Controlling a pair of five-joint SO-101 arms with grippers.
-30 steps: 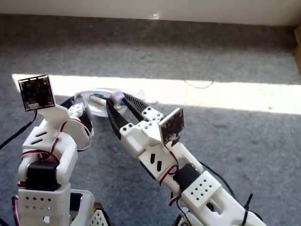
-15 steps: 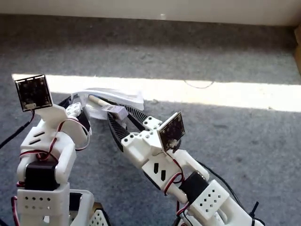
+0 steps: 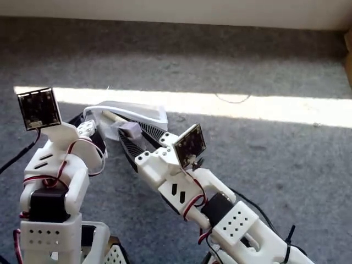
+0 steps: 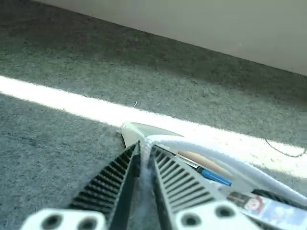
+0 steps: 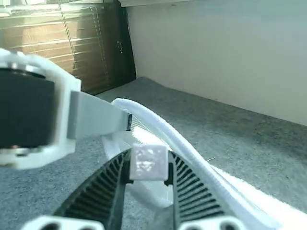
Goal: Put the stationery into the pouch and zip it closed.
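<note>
Two arms are at work over the pouch [image 3: 144,112], which lies on grey carpet [image 3: 264,176] at the near edge of a sunlit band [image 3: 275,110].

Change noted: over the last half second the right arm has shifted slightly towards the left arm, carrying its load with it. The load sits a little closer to the pouch's held end. Compared with a second ago, the pouch rim stands higher and reaches further towards the right arm. The left arm has barely moved.

Right gripper [image 3: 127,137]: fingers pinched on a small pale block [image 5: 149,163], held at the pouch mouth and just beside the white rim.

Left gripper [image 4: 141,154]: fingers pressed together on the pouch's rim at one end, holding that end up off the carpet.

Contents: a blue-capped pen [image 4: 213,176] lies inside the pouch.

Edges and room: the wall [image 3: 220,10] runs along the far side, well apart from the pouch. Open carpet extends beyond the pouch and out on the right arm's side. A thin wire [image 3: 232,99] lies on the sunlit band, apart from both arms.
</note>
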